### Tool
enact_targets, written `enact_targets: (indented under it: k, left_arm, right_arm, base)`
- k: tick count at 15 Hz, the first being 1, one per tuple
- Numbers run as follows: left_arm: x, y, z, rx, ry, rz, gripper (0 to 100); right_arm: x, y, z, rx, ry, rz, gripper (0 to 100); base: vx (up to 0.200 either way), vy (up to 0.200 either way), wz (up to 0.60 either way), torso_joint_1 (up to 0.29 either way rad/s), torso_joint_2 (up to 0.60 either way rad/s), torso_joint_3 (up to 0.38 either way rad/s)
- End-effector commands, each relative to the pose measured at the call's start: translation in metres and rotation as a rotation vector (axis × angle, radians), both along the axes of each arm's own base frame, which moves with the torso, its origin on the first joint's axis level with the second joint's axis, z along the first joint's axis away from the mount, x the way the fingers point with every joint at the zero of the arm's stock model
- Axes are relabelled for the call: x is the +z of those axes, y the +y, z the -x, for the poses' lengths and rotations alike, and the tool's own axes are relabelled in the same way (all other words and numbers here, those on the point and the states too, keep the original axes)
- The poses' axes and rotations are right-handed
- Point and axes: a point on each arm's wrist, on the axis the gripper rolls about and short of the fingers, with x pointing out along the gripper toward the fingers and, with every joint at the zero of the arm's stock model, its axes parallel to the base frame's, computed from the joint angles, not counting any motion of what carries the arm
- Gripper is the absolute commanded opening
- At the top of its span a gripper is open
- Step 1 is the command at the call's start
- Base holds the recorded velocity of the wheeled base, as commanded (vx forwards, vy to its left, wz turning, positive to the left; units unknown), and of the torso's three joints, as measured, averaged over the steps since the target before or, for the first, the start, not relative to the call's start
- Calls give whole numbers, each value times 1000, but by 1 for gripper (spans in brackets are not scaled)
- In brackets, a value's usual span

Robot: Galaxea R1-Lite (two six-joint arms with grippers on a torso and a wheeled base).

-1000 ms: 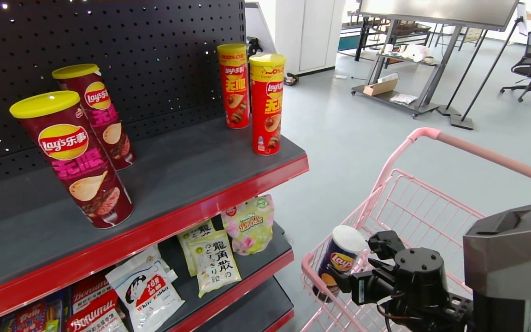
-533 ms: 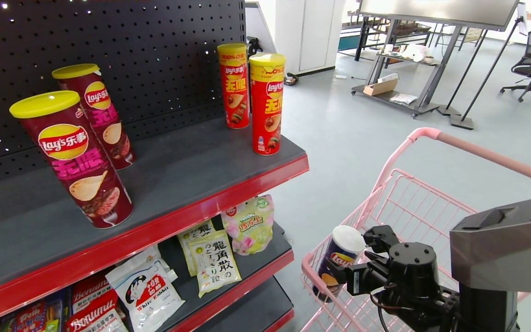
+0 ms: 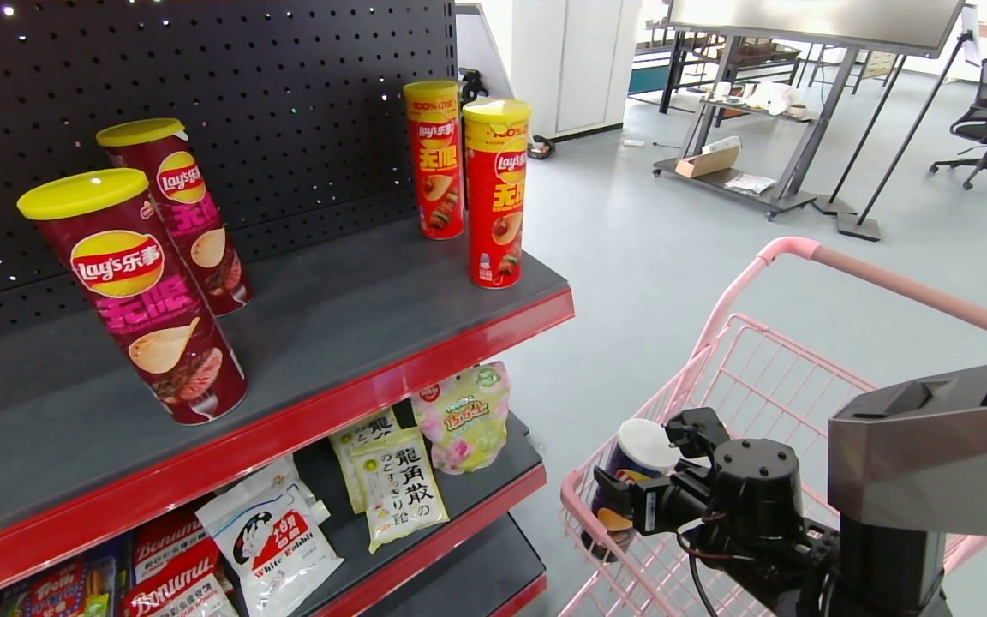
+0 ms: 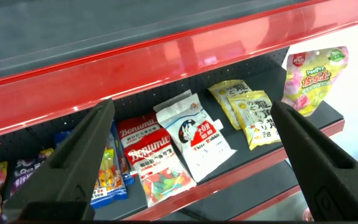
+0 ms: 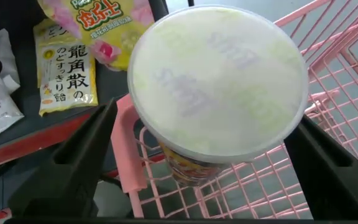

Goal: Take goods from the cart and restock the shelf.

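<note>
Now the right pincer [image 5: 207, 118] gapes wide astride the white-lidded can [image 5: 216, 87], which stands upright in the cart [image 3: 742, 283] corner nearest the shelf [image 3: 331, 317], while the left pincer [image 4: 192, 107] hangs fully open before lower-shelf snack bags [image 4: 194, 134].

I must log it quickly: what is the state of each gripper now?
Left gripper: open, holding nothing.
Right gripper: open, around the can in the cart, not yet closed.
</note>
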Motion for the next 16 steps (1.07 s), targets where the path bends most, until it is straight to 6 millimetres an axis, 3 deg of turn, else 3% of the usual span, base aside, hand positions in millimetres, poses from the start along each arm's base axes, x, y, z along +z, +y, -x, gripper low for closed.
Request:
enact_targets:
  k: [1,5,6,13,15,16]
  left_arm:
    - [0,0,0,0,1,0,100]
    - [0,0,0,0,1,0,100]
    - [0,0,0,0,1,0,100]
    - [0,0,0,0,1,0,100]
    - [0,0,0,0,1,0,100]
    - [0,0,0,0,1,0,100]
  right_arm:
    - [0,0,0,3,-1,-2,100]
    - [1,-1,-1,16,3,-4,100]
    - [0,-1,-1,29,6,-9,0]
    - [1,1,-1,99,46,-41,0]
    - [15,-1,2,86,33,-39,0]
    - [36,-5,8,74,31,-34,0]
  base:
    - [0,0,0,0,0,0]
    - [0,0,0,0,0,0]
    - [0,0,0,0,0,0]
    - [0,0,0,0,0,0]
    - [0,0,0,0,0,0]
    - [0,0,0,0,0,0]
